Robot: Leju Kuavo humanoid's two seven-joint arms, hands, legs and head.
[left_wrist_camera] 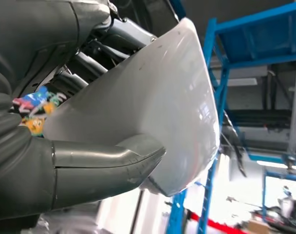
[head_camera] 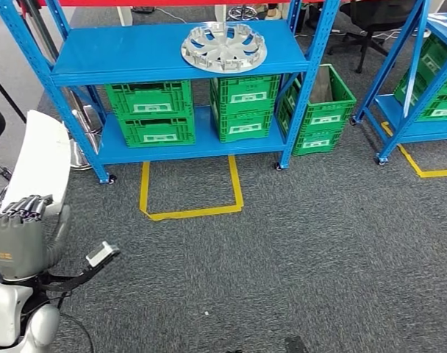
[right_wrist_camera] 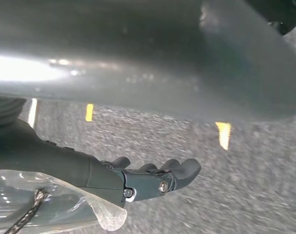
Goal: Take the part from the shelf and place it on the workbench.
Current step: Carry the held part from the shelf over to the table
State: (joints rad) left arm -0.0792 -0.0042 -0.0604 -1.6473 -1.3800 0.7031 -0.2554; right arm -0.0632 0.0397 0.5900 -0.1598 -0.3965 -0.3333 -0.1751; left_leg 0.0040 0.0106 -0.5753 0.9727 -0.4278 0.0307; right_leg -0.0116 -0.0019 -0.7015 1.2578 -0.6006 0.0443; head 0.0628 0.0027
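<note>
The robot's left hand (head_camera: 23,229) holds the part (head_camera: 39,160), a smooth white curved panel, low at the left of the head view and well clear of the blue shelf (head_camera: 154,51); in the left wrist view the thick thumb lies across one glossy face of the panel (left_wrist_camera: 168,102) with darker fingers behind it, so the hold looks like a pinch across the sheet rather than a wrap around an edge. The right hand (right_wrist_camera: 154,178) hangs above the grey carpet (head_camera: 299,250) with fingers extended side by side and nothing in them. The step in hand seems to be carrying the part to the workbench, and no bench is in sight, so the robot will probably have to turn or walk. Doing that well means keeping the pinch firm, since the slick surface could slide, holding the panel away from the shelf's blue uprights while turning, and keeping the wrist steady so the wide free end does not swing. A silver wheel cover (head_camera: 223,45) and green crates (head_camera: 150,112) sit on the shelf and need no attention
</note>
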